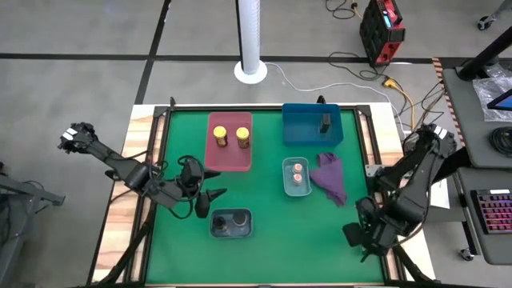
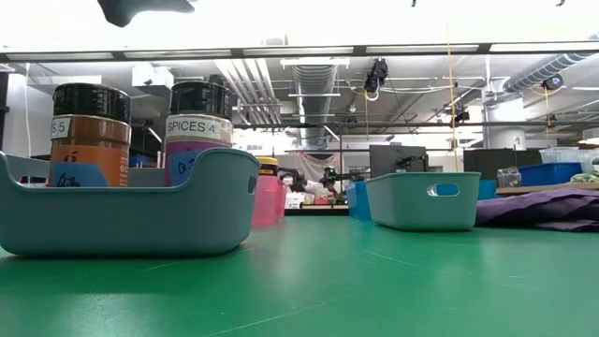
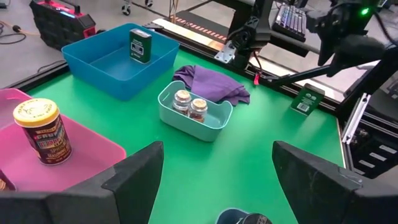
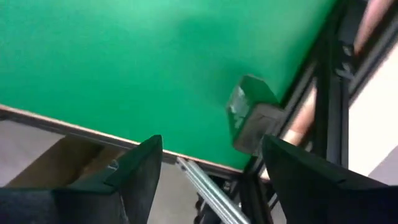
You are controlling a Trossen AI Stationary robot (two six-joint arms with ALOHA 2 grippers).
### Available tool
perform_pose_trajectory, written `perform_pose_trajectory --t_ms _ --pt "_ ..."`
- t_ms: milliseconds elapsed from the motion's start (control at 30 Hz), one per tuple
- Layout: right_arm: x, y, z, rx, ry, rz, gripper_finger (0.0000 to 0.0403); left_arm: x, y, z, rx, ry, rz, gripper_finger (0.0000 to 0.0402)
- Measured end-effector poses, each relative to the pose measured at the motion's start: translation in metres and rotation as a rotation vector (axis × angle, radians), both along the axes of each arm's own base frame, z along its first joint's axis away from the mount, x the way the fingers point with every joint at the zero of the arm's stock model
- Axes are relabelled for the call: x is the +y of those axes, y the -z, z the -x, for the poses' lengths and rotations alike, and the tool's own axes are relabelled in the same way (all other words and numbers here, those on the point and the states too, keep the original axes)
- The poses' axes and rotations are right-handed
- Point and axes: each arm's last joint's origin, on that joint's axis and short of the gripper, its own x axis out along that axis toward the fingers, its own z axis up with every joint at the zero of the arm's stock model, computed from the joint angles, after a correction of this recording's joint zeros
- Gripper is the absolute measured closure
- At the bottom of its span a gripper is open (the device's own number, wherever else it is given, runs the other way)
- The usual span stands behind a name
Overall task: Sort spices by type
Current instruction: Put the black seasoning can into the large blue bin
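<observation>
Left gripper (image 1: 210,203): jaws spread, empty, waiting well apart from the remaining item. Right gripper (image 4: 211,146): jaws spread, empty. The slim dark green rectangular spice tin (image 4: 247,118) sits at the green mat's edge beside the table's frame rail, just ahead of these jaws and not yet between them. Its long axis cannot be told. The right arm is judged much the nearer.
</observation>
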Motion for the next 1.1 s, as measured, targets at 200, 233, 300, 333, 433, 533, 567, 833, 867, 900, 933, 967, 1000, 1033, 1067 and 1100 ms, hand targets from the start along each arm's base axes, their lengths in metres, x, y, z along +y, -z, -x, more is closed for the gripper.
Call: perform_pose_trajectory --t_ms 200,233,300,333,433,533,567,833,867,900,933,967,1000,1033,1067,1100 --pt "0.004 0.017 0.007 0.075 0.036 -0.052 0.0112 0.000 0.000 0.000 -0.001 -0.002 0.002 0.0117" --pt "0.006 0.021 0.008 0.097 0.029 -0.059 0.0107 0.000 0.000 0.000 -0.001 -0.002 0.002 0.0117" --pt "0.009 0.029 0.011 0.122 0.022 -0.074 0.0098 0.000 0.000 0.000 -0.001 -0.003 0.003 0.0117" --pt "0.010 0.034 0.012 0.127 0.021 -0.079 0.0094 0.000 0.000 0.000 -0.002 -0.003 0.004 0.0117" --pt "0.014 0.048 0.015 0.124 0.035 -0.095 0.0085 0.000 0.000 0.000 -0.001 -0.003 0.003 0.0117" --pt "0.015 0.061 0.021 0.143 0.044 -0.086 0.0079 0.000 0.000 0.000 0.003 0.001 -0.006 0.0117" --pt "0.014 0.065 0.022 0.154 0.048 -0.081 0.0077 0.000 0.000 0.000 0.004 0.003 -0.011 0.0117" --pt "0.013 0.089 0.025 0.152 0.042 -0.100 0.0081 0.003 0.000 -0.002 0.005 -0.014 -0.024 0.0117" --pt "0.014 0.094 0.025 0.147 0.038 -0.106 0.0084 0.003 0.000 -0.002 0.004 -0.017 -0.025 0.0117" --pt "0.014 0.098 0.026 0.146 0.035 -0.107 0.0089 0.004 0.000 -0.002 0.002 -0.022 -0.027 0.0117" --pt "0.014 0.102 0.026 0.149 0.034 -0.103 0.0094 0.004 0.000 -0.002 0.001 -0.026 -0.029 0.0117" --pt "0.014 0.105 0.026 0.151 0.030 -0.098 0.0100 0.004 0.000 -0.002 0.000 -0.029 -0.031 0.0117" --pt "0.014 0.107 0.026 0.152 0.022 -0.094 0.0107 0.004 0.000 -0.002 -0.001 -0.030 -0.031 0.0117" --pt "0.014 0.109 0.026 0.152 0.011 -0.090 0.0114 0.004 0.000 -0.002 -0.001 -0.030 -0.031 0.0117" --pt "0.015 0.110 0.026 0.153 0.004 -0.085 0.0124 0.004 0.000 -0.002 -0.001 -0.030 -0.031 0.0117" --pt "0.015 0.112 0.025 0.156 0.002 -0.079 0.0136 0.004 0.000 -0.002 -0.004 -0.030 -0.029 0.0117"
